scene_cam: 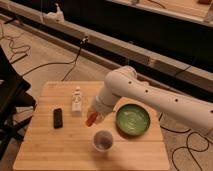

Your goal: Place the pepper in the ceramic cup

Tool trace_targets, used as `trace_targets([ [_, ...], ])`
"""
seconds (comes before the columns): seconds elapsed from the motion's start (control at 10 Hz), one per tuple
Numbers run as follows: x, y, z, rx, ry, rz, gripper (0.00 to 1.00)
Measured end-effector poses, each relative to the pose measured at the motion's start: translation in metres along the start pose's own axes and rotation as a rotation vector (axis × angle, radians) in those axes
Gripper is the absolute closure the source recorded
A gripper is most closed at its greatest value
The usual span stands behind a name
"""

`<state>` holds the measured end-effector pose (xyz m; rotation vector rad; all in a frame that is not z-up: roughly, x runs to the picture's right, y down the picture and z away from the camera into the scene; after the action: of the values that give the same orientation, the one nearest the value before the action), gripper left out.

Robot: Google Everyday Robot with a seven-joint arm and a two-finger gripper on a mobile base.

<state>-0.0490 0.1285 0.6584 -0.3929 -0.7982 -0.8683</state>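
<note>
The orange-red pepper [90,120] hangs from my gripper [95,116], well above the wooden table [60,147]. The gripper sits at the end of the white arm [150,95], which reaches in from the right. The pepper is up and to the left of the white ceramic cup [103,140], which stands upright near the table's front edge. The pepper is apart from the cup and not over its mouth.
A green round plate [133,120] lies right of the cup. A white bottle-like figure [77,99] stands left of the gripper. A black rectangular slab [58,118] lies further left. A dark chair [10,100] stands beyond the table's left edge.
</note>
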Motion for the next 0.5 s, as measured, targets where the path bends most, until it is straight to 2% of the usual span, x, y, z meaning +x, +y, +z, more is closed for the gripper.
trace_targets([
  [0.3,0.004,0.005,0.001,-0.008,0.007,0.012,1.0],
  [0.5,0.01,0.028,-0.001,-0.012,0.027,0.076,1.0],
])
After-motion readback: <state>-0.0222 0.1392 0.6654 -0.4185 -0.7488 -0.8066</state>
